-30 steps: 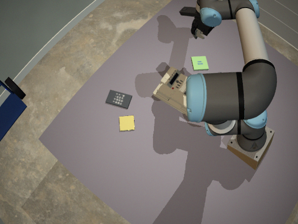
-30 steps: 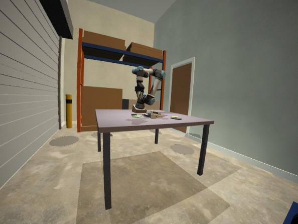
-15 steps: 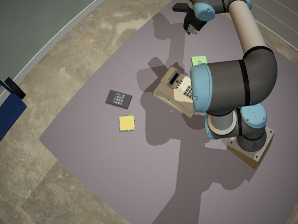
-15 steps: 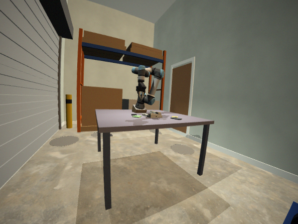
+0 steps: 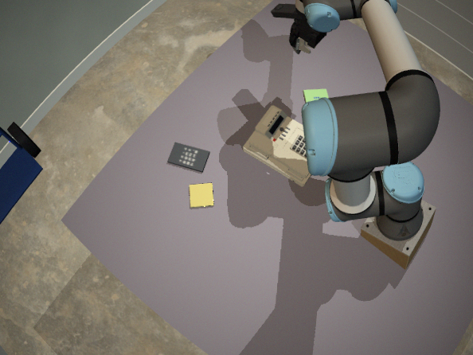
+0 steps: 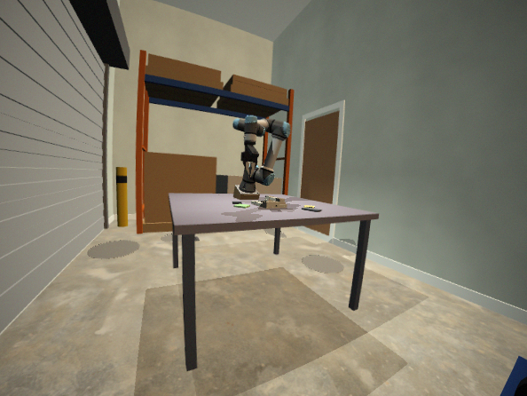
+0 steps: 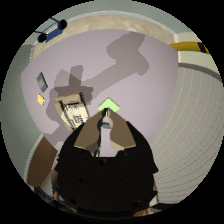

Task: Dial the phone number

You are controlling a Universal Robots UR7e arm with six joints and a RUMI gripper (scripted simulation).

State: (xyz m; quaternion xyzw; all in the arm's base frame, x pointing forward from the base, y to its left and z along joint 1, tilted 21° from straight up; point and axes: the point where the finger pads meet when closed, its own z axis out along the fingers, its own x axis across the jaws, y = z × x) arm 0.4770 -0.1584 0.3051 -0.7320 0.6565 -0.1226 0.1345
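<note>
The beige desk phone sits on the grey table, partly hidden by my arm; its display and some dark keys show, and the handset lies along its near side. It also shows in the wrist view. A green note lies just beyond the phone and shows in the wrist view. My gripper hangs high above the table, beyond the note, shut and empty; in the wrist view its fingertips meet just below the green note.
A dark keypad device and a yellow note lie left of the phone. A small black object sits near the far table edge. My arm's base stands on a block at the right.
</note>
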